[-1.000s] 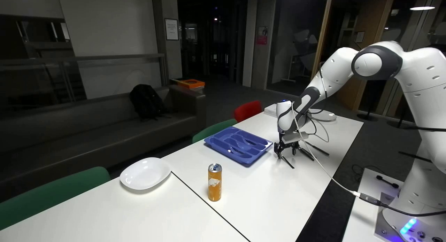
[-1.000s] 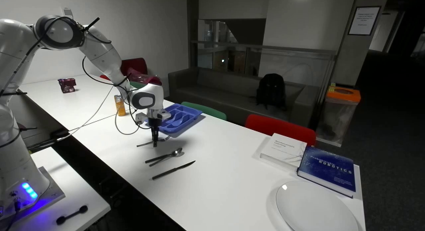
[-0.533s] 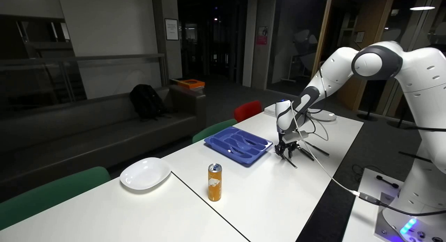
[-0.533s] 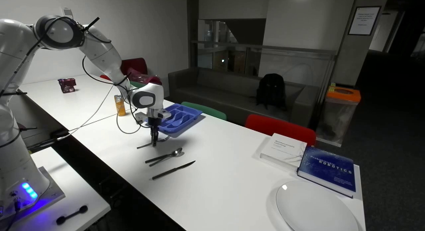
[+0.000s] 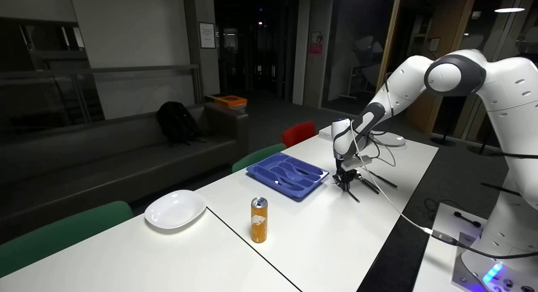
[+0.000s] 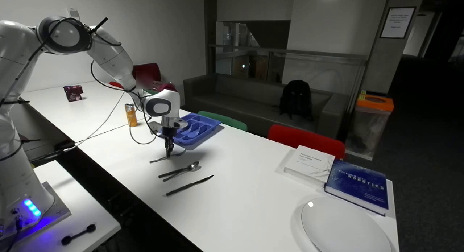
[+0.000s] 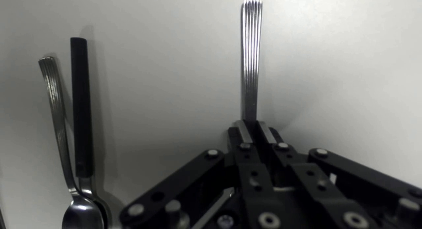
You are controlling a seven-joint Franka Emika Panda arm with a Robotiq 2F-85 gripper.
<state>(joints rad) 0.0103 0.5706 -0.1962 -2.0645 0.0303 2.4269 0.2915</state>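
In the wrist view my gripper (image 7: pixel 253 128) comes in from the bottom, its fingers drawn together on a metal utensil with a ribbed handle (image 7: pixel 251 51). The utensil's head is hidden beneath the gripper there. In both exterior views the gripper (image 6: pixel 169 156) points straight down at the white table, with the utensil's handle (image 6: pixel 157 160) sticking out low at the tabletop. A blue cutlery tray (image 5: pixel 313 185) sits close beside the gripper. On the other side lie a spoon (image 7: pixel 82 215), a black-handled utensil (image 7: pixel 80 107) against it, and a knife (image 6: pixel 190 185).
An orange can (image 5: pixel 259 224) stands near the table seam, with a white bowl (image 5: pixel 174 208) beyond it. Two books (image 6: pixel 310 165) and a white plate (image 6: pixel 344 226) occupy the far end. A cable (image 5: pixel 395 210) hangs from the wrist toward the base.
The gripper's fingers have come together from wide open onto the utensil. The utensil's handle has turned or slid slightly, while the arm has stayed almost in place.
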